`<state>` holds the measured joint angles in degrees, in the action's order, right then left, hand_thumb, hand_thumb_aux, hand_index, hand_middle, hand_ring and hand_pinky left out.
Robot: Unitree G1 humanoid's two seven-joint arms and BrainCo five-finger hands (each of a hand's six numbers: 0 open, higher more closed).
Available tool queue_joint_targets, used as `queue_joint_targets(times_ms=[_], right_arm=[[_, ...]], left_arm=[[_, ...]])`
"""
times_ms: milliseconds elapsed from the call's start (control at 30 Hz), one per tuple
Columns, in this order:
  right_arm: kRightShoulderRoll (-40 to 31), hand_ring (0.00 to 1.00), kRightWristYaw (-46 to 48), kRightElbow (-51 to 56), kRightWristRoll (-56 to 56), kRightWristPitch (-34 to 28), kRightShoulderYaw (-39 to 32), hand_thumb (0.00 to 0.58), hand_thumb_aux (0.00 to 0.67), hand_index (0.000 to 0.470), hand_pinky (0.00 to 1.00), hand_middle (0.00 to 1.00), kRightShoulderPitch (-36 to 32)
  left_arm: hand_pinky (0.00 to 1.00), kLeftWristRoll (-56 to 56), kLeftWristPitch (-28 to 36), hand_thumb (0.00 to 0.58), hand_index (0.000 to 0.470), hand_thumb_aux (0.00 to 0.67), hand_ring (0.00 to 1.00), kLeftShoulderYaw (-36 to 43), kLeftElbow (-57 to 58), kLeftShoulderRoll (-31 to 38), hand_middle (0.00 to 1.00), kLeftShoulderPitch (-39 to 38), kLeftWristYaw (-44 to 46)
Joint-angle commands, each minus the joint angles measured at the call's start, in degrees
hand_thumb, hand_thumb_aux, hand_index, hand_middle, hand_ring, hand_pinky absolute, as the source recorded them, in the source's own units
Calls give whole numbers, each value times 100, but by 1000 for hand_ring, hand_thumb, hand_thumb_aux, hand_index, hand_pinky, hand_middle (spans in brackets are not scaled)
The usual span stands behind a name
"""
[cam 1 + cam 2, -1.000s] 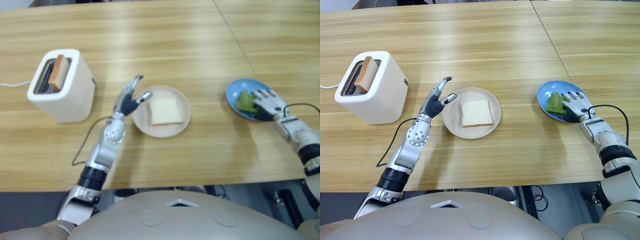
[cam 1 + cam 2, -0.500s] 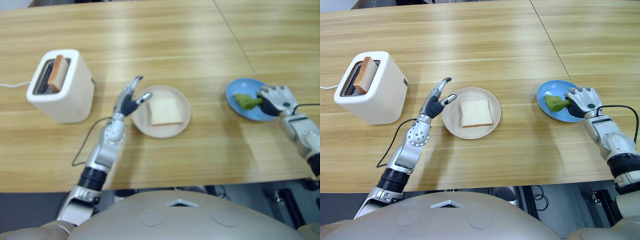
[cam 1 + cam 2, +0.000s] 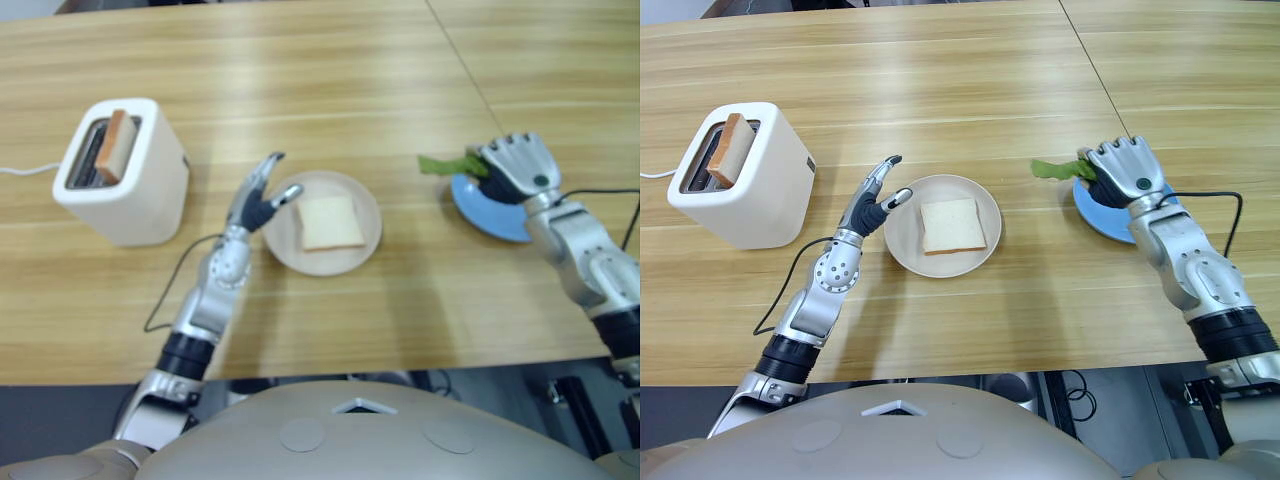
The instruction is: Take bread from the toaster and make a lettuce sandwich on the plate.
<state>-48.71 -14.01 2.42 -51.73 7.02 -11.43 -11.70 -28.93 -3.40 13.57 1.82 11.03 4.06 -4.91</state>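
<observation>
A white toaster [image 3: 736,176] stands at the left with one slice of bread [image 3: 732,147] sticking out of its slot. On the beige plate [image 3: 902,245] in the middle lies a white bread slice [image 3: 953,224]. My left hand [image 3: 872,204] hovers open beside the plate's left rim, holding nothing. My right hand [image 3: 1120,172] is shut on a green lettuce leaf [image 3: 1058,168], which hangs above the table just left of the blue plate [image 3: 1102,219]. The leaf points toward the beige plate.
A white cord [image 3: 652,174] leaves the toaster toward the left edge. A table seam [image 3: 1098,80] runs from the far edge toward the blue plate. A black cable [image 3: 1200,197] trails from my right wrist.
My right hand closed on the lettuce in the blue plate, lifted it and carried it left, past the plate's rim. The left hand has stayed where it was.
</observation>
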Motion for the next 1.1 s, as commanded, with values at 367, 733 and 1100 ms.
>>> queue_joint_targets(times_ms=[367, 733, 1100], right_arm=[[2171, 1000, 149, 1265, -815, 264, -1700, 580, 670, 460, 1000, 1000, -1240], [2553, 1000, -243, 2532, -975, 468, -2397, 580, 670, 460, 1000, 1000, -1304], [1860, 0, 274, 724, -727, 318, -1837, 0, 0, 0, 0, 0, -736]], left_arm=[[0, 70, -141, 0, 0, 0, 0, -38, 315, 53, 0, 106, -1], [0, 44, -151, 0, 0, 0, 0, -11, 349, 50, 0, 54, -9], [0, 29, -150, 0, 0, 0, 0, -18, 358, 60, 0, -3, -44]])
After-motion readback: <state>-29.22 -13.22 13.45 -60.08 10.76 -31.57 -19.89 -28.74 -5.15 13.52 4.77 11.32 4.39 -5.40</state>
